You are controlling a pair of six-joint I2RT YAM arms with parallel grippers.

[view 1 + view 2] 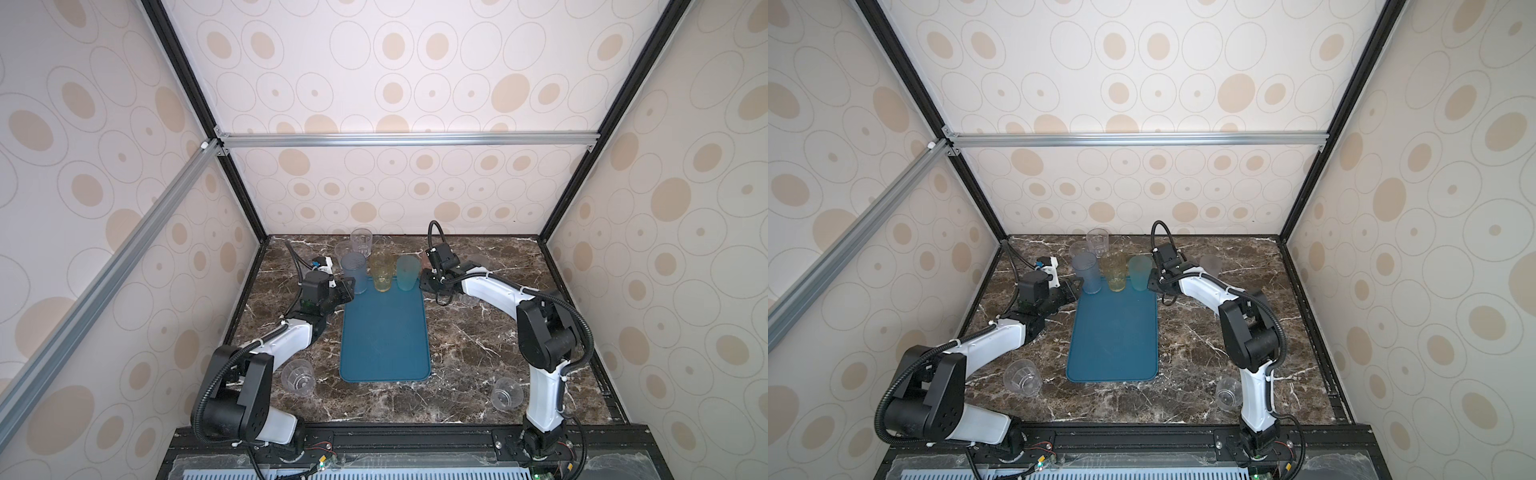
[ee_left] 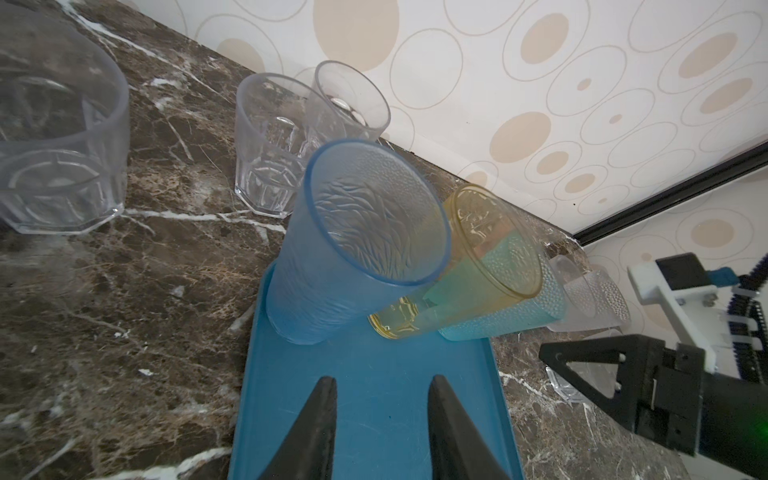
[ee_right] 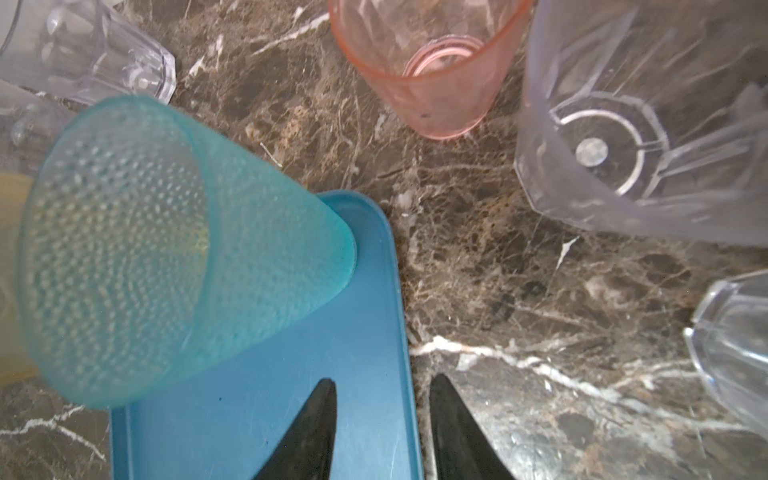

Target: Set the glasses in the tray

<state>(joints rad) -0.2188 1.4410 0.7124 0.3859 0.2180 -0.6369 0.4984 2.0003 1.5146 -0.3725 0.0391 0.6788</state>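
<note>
The teal-blue tray [image 1: 384,340] lies in the middle of the marble table. At its far end stand three glasses in a row: a frosted blue one [image 1: 354,272], a yellow one [image 1: 382,272] and a teal-green one [image 1: 408,272]. My left gripper [image 1: 348,287] hovers just left of the blue glass [image 2: 353,249], open, with only tray floor [image 2: 365,415] between its fingers. My right gripper [image 1: 424,283] sits just right of the teal glass [image 3: 166,249], open and empty, straddling the tray's rim [image 3: 409,374].
Two clear faceted glasses [image 1: 361,241] [image 1: 343,249] stand behind the tray by the back wall. A pink glass [image 3: 432,70] and clear ones [image 3: 623,145] stand near my right gripper. More clear glasses sit front left [image 1: 297,376] and front right [image 1: 507,392].
</note>
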